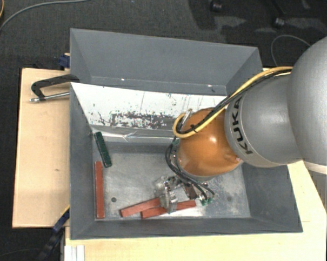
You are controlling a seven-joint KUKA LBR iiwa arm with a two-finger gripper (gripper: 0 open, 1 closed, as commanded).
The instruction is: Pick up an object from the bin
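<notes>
We see the arm (283, 116) reaching in from the right, its orange cover (206, 148) low inside the grey bin (156, 59) and a yellow cable (179, 124) looping beside the cover. Below the cover the claw (170, 197) sits down at the floor of the bin, near the front wall and a little right of the middle. It is right over the place where two reddish-brown sticks lie crossed or overlapping. The left stick (134, 210) runs out toward the front left, and the right stick (185, 206) pokes out on the claw's right side. The claw looks to be touching them, but we cannot tell whether it is released or clenched, nor whether either stick is truly gripped, since the metal parts hide the contact. Just right of the claw lies a small greenish bit (206, 199), too small for us to name. A third reddish-brown stick (100, 189) lies along the foot of the left wall, well apart from the claw. Above it a dark green bar (103, 149) lies at a slant near the same wall. A small dark speck (114, 200) sits on the floor between the third stick and the crossed pair.
</notes>
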